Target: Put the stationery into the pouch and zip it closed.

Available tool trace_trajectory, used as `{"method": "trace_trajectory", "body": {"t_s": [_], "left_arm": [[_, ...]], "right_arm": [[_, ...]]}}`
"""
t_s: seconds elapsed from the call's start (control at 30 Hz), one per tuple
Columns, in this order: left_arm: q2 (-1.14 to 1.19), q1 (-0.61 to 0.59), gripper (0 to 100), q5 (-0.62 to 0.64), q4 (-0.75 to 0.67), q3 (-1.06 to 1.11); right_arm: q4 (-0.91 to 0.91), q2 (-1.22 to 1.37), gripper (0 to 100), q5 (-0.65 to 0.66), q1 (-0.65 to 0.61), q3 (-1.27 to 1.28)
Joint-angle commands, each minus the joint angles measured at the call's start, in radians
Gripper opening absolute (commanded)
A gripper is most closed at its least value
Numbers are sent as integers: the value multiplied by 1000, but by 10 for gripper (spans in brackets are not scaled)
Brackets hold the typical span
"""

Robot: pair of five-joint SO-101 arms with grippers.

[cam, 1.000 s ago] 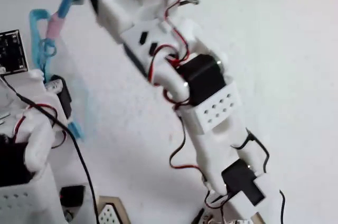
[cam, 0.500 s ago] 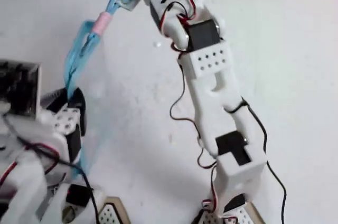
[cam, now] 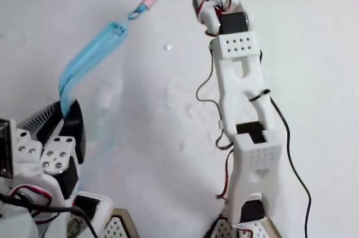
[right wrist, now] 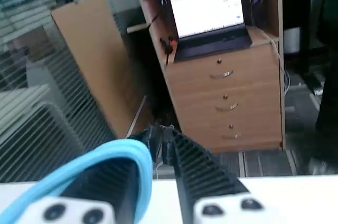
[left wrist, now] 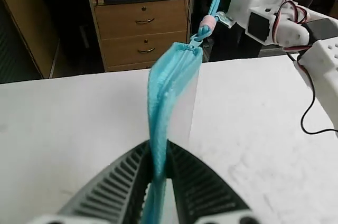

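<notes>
- The left gripper [left wrist: 158, 155] is clamped on one end of the blue pouch [left wrist: 171, 81].
- The right gripper [right wrist: 162, 135] seems closed on the pull loop [right wrist: 100, 163], beyond the pink zipper tab [cam: 147, 3].
- The pouch is stretched between them above the white table [cam: 314, 53].

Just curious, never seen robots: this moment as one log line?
left end effector: shut on pouch | right end effector: shut on pull loop | pouch: stretched between them | zip: looks closed
</notes>
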Motion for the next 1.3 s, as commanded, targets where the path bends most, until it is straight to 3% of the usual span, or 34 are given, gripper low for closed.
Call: {"method": "trace_trajectory", "body": {"t_s": [0.0, 0.23, 0.47, 0.53, 0.77, 0.93, 1.1, 1.17, 1.27], "left_arm": [[-31, 1, 20, -9, 0, -74], [-31, -7, 20, -11, 0, -77], [-30, -8, 20, -9, -26, 28], [-30, -8, 20, -9, -69, 94], [-30, -68, 20, -54, -275, 293], [-30, -90, 21, -153, -413, 417], [-30, -88, 24, -178, -497, 486], [-30, -85, 58, -170, -516, 508], [-30, -93, 186, -38, -519, 539]], "right_arm": [[-24, 41, 15, 2, 151, -23], [108, -2, 16, 18, 137, -54], [674, -179, 26, 448, -35, -106], [825, -243, 90, 474, -81, -106], [1265, -473, 470, 482, -176, -100], [1280, -687, 501, 483, -171, 26], [1277, -1015, 491, 483, -242, 396], [1276, -1158, 444, 474, -268, 578], [1228, -1353, 320, 474, -266, 858]]}}
